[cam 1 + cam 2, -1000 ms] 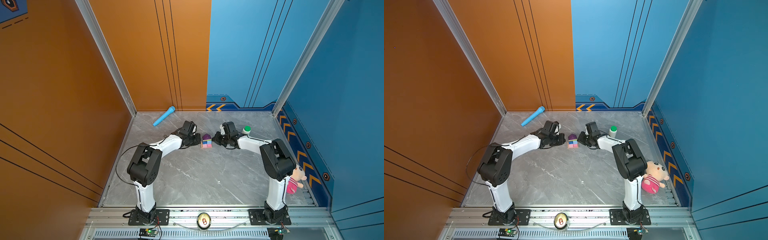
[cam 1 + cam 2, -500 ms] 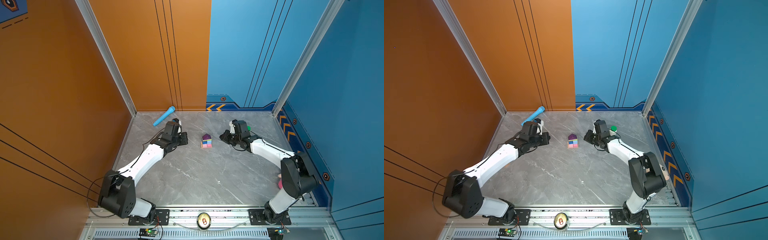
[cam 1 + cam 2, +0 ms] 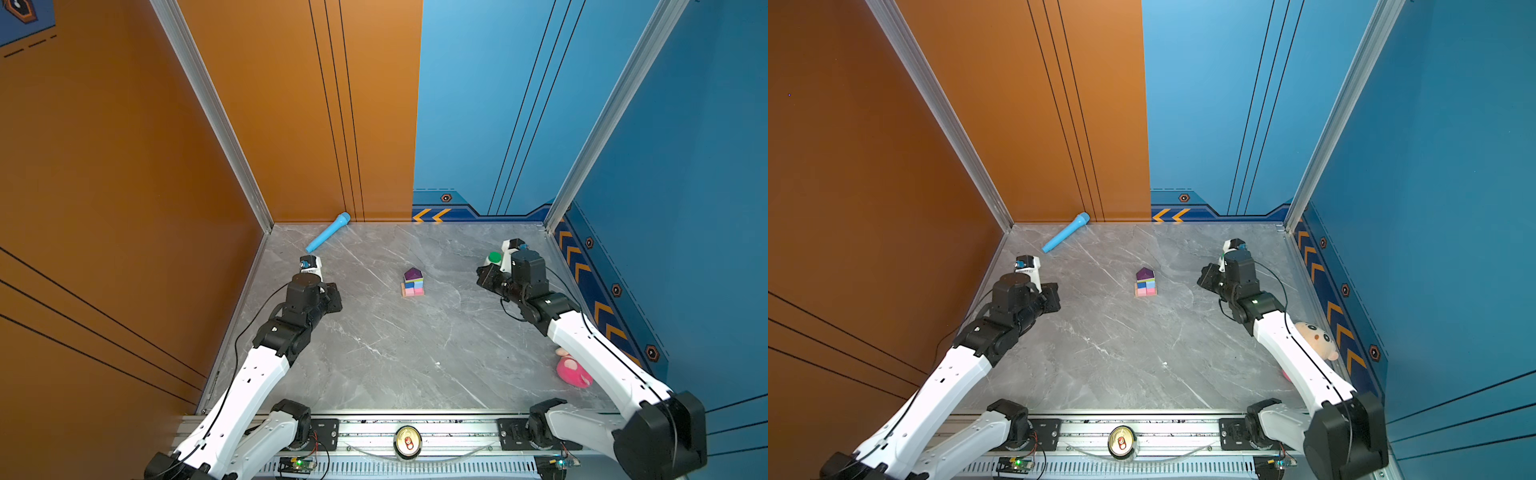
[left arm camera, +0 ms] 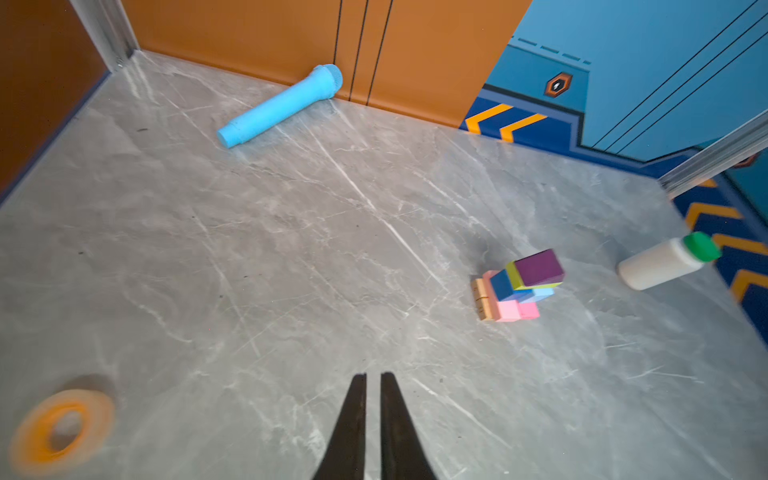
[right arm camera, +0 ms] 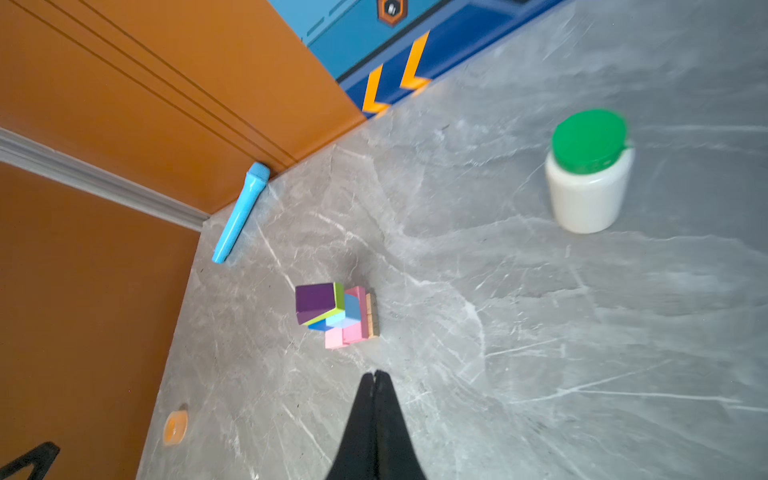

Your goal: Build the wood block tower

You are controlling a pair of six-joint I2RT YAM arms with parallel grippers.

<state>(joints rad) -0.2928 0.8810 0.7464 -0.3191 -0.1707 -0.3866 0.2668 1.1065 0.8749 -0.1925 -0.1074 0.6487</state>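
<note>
The tower (image 3: 413,283) stands alone at the centre of both top views, on the grey marble floor (image 3: 395,353). It has tan bars at the base, then pink, blue and lime-green layers, with the purple peaked block (image 3: 413,274) as the roof. No loose blocks are visible, so the build looks finished and the step in hand is probably parking the arms.

The left gripper (image 4: 373,376) shows a narrow gap between its fingers and holds nothing. The right gripper (image 5: 375,372) has its tips pressed together and is also empty.

Any next move calls only for keeping clear, as the layers sit slightly askew and a brush could topple them.

Room is tight at the sides. The left arm is near the orange wall (image 3: 124,208) at middle left, below the toy microphone (image 3: 328,232). The right arm is just beside the white bottle (image 3: 493,258) at middle right, near the blue wall (image 3: 685,208). The lower middle floor is open.
</note>
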